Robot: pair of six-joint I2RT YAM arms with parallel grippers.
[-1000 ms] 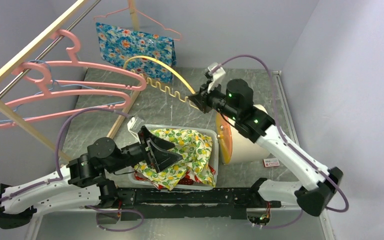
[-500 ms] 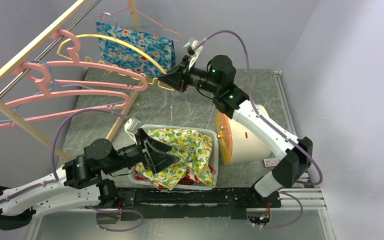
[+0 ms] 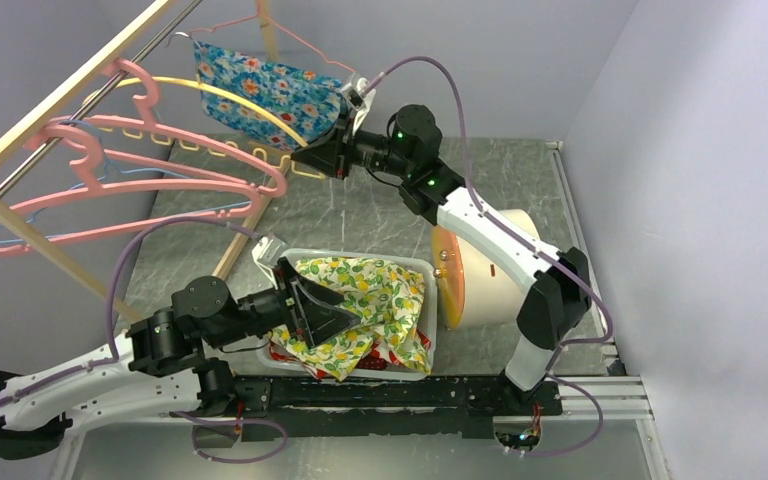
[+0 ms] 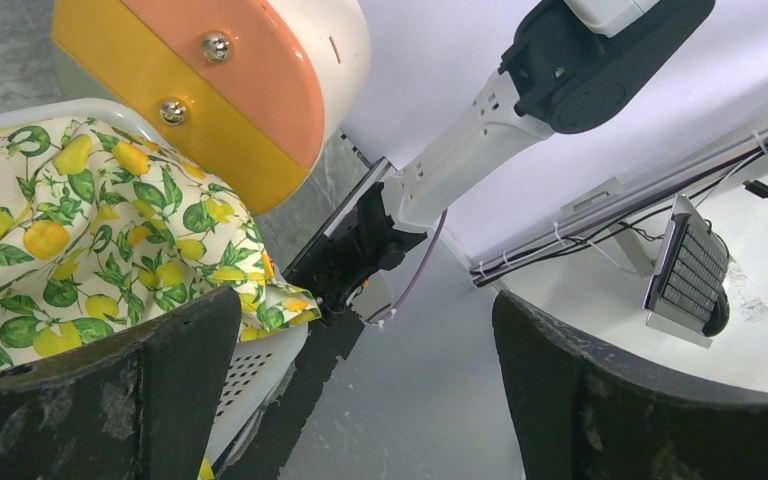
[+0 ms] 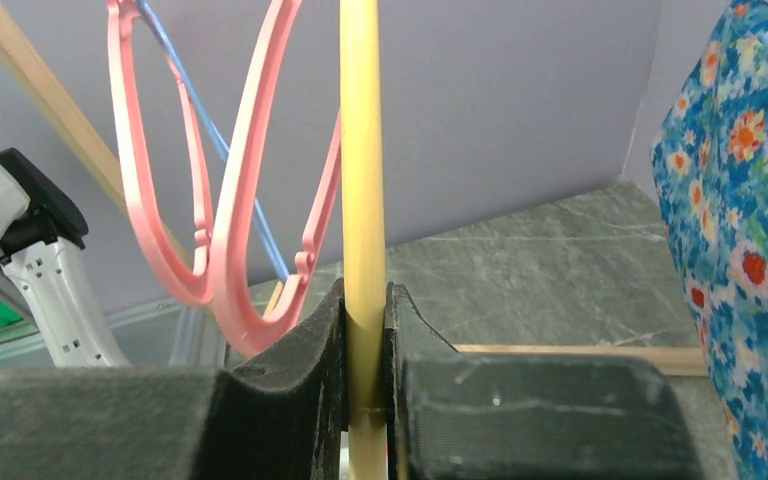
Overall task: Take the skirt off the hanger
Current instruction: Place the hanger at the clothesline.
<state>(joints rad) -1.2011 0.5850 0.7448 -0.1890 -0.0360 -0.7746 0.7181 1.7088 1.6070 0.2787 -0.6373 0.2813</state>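
Swinging up and toward 10 o'clock, the right gripper (image 3: 307, 160) had left its lower spot over the middle of the table (image 3: 380, 210) and carried the yellow hanger (image 5: 362, 150) to the rack (image 3: 60, 92); the hanger's hook, which had hung near the floral cloth at the back, now sat level with the rail at 10 o'clock, though we could not tell whether it had caught on the rail; the left arm had scarcely stirred.

The right gripper's jaws were pressed together on the hanger's thin yellow arm, clamping it from both sides; the left gripper (image 3: 322, 308) stood with its jaws wide apart and nothing between them, poised just above the basket (image 4: 265, 355) at 6 o'clock.

We saw nothing draped on the yellow hanger; the lemon-print skirt (image 3: 380, 290) lay crumpled in the basket, spilling over its near rim; a blue floral garment (image 3: 270, 95) hung on its own thin hanger at 12 o'clock, apart from all this.

We judged the removal itself done, taking the lemon-print skirt as the task's own piece; what seemed left was small: hooking the bare hanger on the rail, letting it go, and drawing the right arm back.
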